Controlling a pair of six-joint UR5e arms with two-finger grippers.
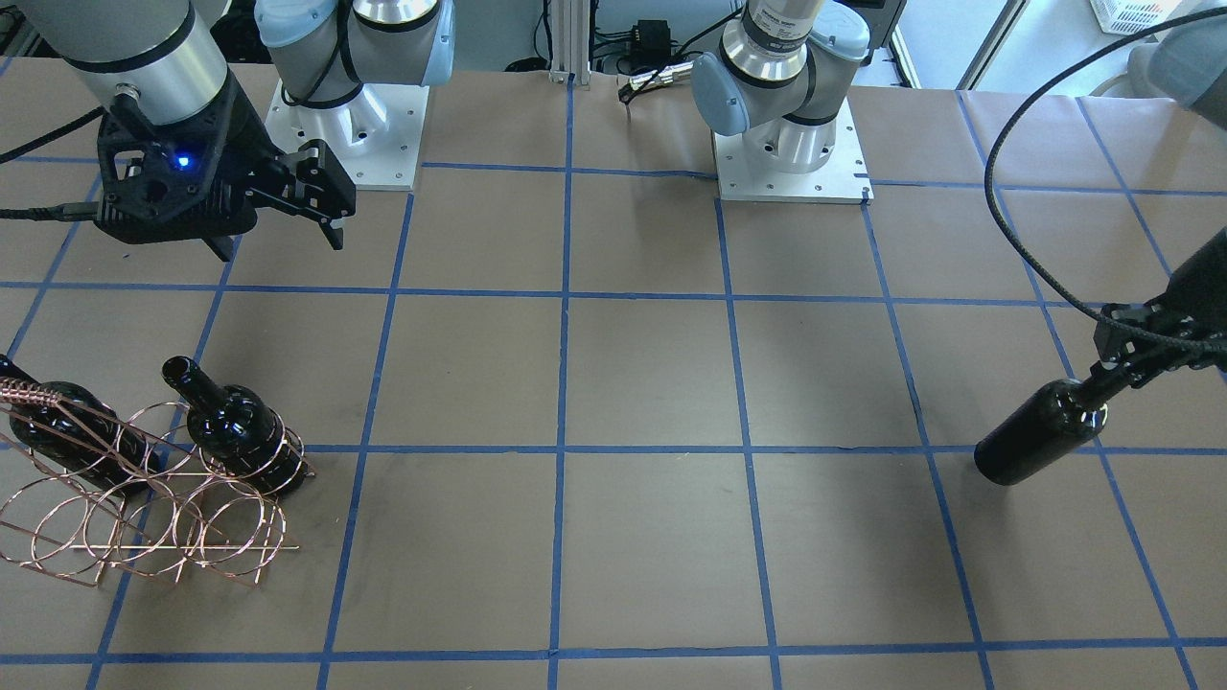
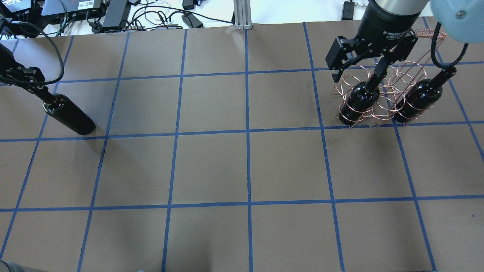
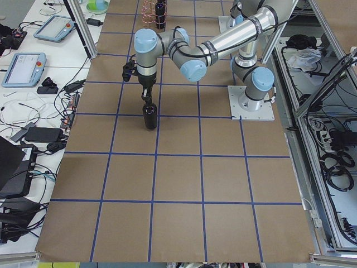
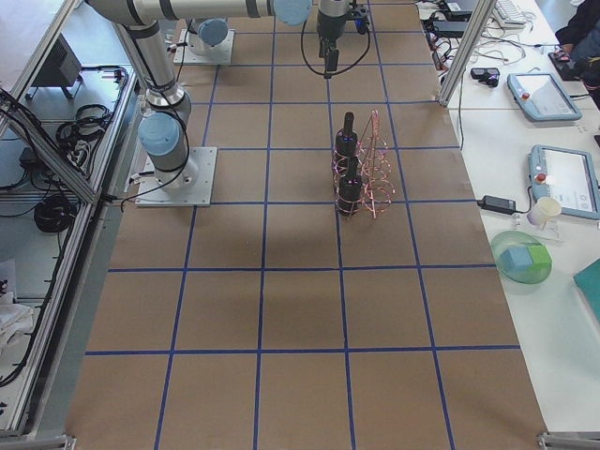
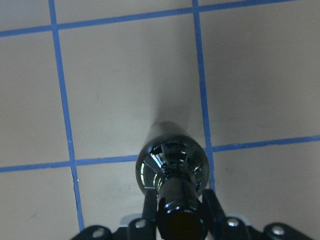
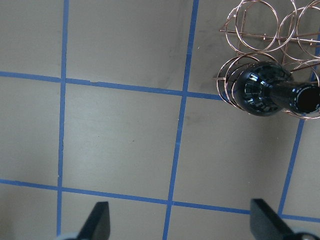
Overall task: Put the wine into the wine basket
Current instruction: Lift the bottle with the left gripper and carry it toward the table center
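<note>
My left gripper [image 2: 42, 93] is shut on the neck of a dark wine bottle [image 2: 71, 120], held upright at the table's left side with its base at or just above the paper. In the left wrist view the fingers [image 5: 148, 210] clamp the neck just under the bottle's [image 5: 172, 162] open mouth. The copper wire wine basket [image 2: 406, 70] stands at the far right and holds two alike bottles [image 2: 359, 100] [image 2: 419, 96]. My right gripper [image 2: 358, 72] is open and empty, raised above the basket's left bottle [image 6: 262, 92].
Both arm base plates [image 1: 345, 134] [image 1: 791, 158] sit at the robot's edge of the table. Cables and power bricks [image 2: 113, 15] lie beyond the far edge. Brown paper with a blue tape grid [image 2: 247, 132] covers the table.
</note>
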